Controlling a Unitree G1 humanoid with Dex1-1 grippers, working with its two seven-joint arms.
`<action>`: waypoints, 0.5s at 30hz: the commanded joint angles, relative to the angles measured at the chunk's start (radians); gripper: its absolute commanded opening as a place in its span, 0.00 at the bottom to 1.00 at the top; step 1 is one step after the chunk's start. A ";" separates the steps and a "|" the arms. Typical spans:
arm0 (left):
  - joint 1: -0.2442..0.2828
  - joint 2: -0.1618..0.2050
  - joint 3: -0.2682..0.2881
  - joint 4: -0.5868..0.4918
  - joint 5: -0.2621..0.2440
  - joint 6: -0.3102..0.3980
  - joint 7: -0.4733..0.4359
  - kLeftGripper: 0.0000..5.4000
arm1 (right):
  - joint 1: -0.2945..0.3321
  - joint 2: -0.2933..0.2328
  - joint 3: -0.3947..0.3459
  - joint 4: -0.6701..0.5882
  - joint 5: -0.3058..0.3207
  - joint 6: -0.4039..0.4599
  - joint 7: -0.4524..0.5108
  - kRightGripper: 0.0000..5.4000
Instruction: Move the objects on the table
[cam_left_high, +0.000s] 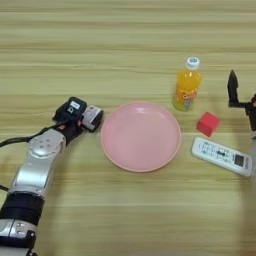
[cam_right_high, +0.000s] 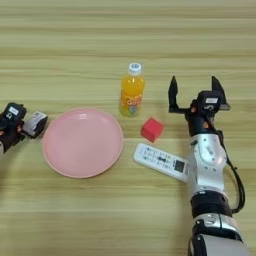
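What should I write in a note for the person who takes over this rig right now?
Left claw: at the left rim of the pink plate, opening to let go of a small flat box on the table; contact is unclear.
Right claw: open, empty, right of the orange bottle.
Bottle stands upright behind the plate. A red cube and a white remote lie between plate and right arm.
Now: box is being released. Left: nothing lies on the plate; bottle, cube and remote are untouched.
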 joint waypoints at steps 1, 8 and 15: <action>0.002 0.000 -0.004 -0.047 0.009 -0.005 0.005 0.96 | -0.006 -0.001 -0.001 0.001 0.001 -0.002 0.001 1.00; -0.001 -0.005 0.000 -0.101 0.002 0.005 0.009 1.00 | -0.011 0.000 0.000 0.008 0.000 -0.001 0.000 1.00; -0.017 -0.044 0.017 -0.157 -0.058 0.020 -0.005 1.00 | -0.015 0.003 0.002 0.016 -0.002 -0.004 -0.001 1.00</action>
